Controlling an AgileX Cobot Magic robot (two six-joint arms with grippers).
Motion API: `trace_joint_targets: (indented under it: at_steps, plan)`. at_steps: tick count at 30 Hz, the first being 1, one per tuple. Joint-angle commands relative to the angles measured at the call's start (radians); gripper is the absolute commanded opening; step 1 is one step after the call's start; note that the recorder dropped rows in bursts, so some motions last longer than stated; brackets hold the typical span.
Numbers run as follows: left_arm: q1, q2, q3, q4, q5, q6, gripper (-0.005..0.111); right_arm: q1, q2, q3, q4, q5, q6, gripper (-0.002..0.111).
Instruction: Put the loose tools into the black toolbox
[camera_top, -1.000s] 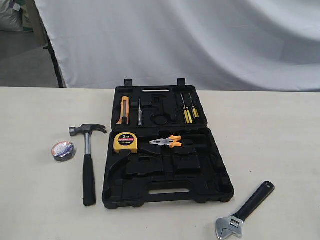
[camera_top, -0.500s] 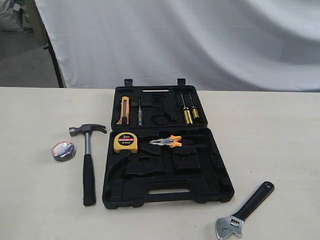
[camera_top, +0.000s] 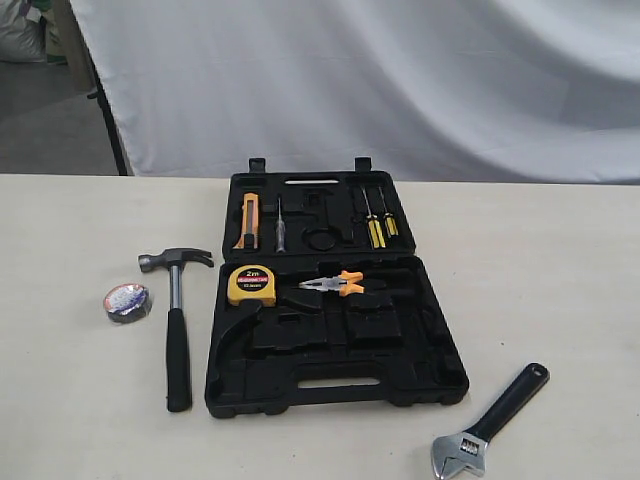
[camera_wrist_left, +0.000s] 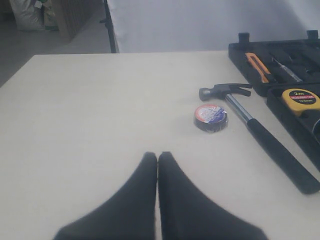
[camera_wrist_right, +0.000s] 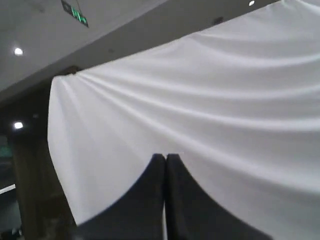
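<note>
Wrench (camera_top: 490, 422) nearest, on table (camera_top: 560, 290), right of the open toolbox (camera_top: 445, 385). Hammer (camera_top: 176, 320) just left of toolbox, tape roll (camera_top: 127, 301) beside hammer. The 2 grippers: left gripper (camera_wrist_left: 157, 159) jaws closed, empty, over table. Right gripper (camera_wrist_right: 165, 159) jaws closed, empty, facing white curtain (camera_wrist_right: 225, 100).

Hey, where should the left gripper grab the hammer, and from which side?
Probably the black handle of the hammer, up near the steel shaft, so the heavy head tips it less. It lies flat, roughly alongside the toolbox wall, so come straight down with jaws across the handle. The left gripper is shut; open it first.
</note>
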Motion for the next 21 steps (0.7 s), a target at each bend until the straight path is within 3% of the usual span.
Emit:
trace_joint_targets:
  at_steps: [1,9,15,21]
  plan:
    - [0.025,-0.003,-0.003,0.004,-0.007,-0.005,0.001,-0.006,0.21,-0.083,-0.11,0.146,0.03,0.0]
    - [0.025,-0.003,-0.003,0.004,-0.007,-0.005,0.001,0.015,0.676,-0.105,-0.341,0.029,0.214,0.0]
    - [0.025,-0.003,-0.003,0.004,-0.007,-0.005,0.001,0.15,0.963,-0.244,-0.477,0.058,0.275,-0.001]
    - [0.025,-0.003,-0.003,0.004,-0.007,-0.005,0.001,0.272,1.192,-0.563,-0.477,0.471,0.196,-0.001]
